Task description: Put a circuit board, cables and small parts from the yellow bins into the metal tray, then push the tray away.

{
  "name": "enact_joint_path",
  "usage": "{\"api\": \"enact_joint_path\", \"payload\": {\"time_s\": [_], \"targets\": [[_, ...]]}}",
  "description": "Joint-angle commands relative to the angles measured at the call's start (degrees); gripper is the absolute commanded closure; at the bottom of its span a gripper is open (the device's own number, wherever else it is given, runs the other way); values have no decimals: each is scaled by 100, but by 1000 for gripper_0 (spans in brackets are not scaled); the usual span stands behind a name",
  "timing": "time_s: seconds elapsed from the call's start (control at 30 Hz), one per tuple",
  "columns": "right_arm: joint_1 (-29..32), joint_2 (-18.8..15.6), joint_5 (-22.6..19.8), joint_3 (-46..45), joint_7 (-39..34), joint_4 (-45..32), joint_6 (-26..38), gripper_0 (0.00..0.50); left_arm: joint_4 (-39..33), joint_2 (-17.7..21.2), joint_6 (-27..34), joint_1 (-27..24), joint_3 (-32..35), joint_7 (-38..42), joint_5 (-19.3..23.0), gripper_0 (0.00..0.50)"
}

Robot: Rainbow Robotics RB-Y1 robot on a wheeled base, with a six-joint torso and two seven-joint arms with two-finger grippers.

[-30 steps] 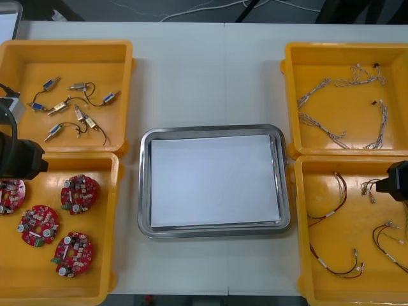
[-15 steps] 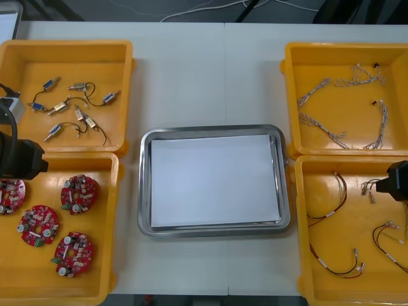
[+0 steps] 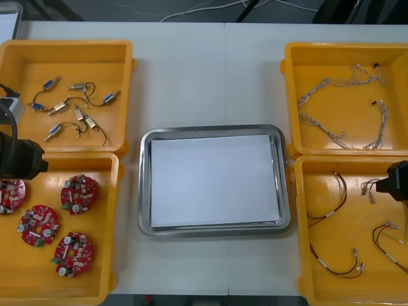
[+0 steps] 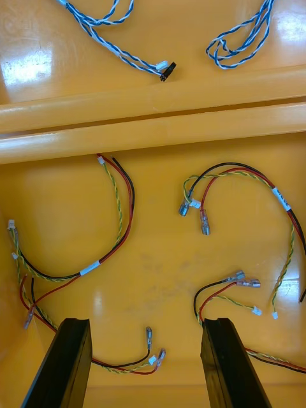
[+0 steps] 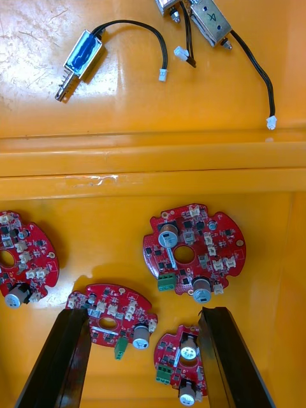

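Observation:
The metal tray (image 3: pixel 145 185), white inside, lies at the table's middle with nothing in it. My left gripper (image 5: pixel 143 363) hangs open over the near-left yellow bin (image 3: pixel 95 284), its fingers (image 5: pixel 54 357) straddling two round red circuit boards (image 5: pixel 118 315); a third board (image 5: pixel 193 248) lies just beyond. Small metal parts (image 5: pixel 83 54) lie in the bin past the rim. My right gripper (image 4: pixel 143 363) is open above the near-right bin (image 3: pixel 303 255), over red and yellow cables (image 4: pixel 115 217). Twisted blue and white cables (image 4: pixel 115 38) lie beyond that bin's rim.
In the front view the left arm (image 3: pixel 19 159) sits at the left edge over the bins' shared wall, and the right arm (image 3: pixel 396 182) at the right edge. Several boards (image 3: pixel 80 193), small metal parts (image 3: pixel 70 108) and cables (image 3: pixel 344 108) fill the bins. Bare table lies beyond the tray.

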Motion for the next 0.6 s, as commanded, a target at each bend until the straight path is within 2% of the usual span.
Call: {"api": "enact_joint_path", "payload": {"time_s": [0.03,0.6], "targets": [[-77,-191,-33,63,-40,-63,16,0,-63,210,29,-149,-33,367,-57,0],[-77,-191,-33,63,-40,-63,16,0,-63,210,29,-149,-33,367,-57,0]]}}
